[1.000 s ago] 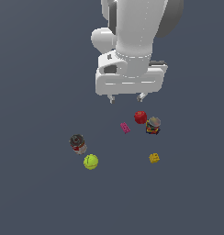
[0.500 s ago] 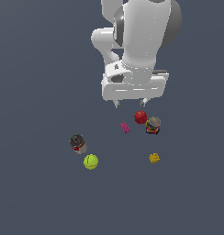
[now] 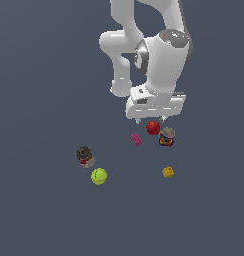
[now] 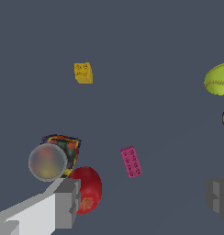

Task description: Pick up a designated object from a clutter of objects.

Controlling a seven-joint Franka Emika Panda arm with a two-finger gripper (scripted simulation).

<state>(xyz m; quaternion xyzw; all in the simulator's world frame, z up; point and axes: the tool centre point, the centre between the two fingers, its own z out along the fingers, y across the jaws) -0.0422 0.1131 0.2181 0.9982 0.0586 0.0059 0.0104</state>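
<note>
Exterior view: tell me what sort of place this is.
Likely a simulated test scene, not a real room: a plain dark grey floor with no walls or furniture, a white robot arm, and a few scattered small items such as a red apple and a yellow-green ball.

Flat slate-blue ground (image 3: 39, 100) — even, soft light

1 ball, 1 apple (image 3: 153, 127) (image 3: 98, 176), 2 cans (image 3: 167, 136) (image 3: 85, 156), 2 bricks (image 3: 136, 139) (image 3: 168, 172), 1 claw (image 3: 149, 120).
</note>
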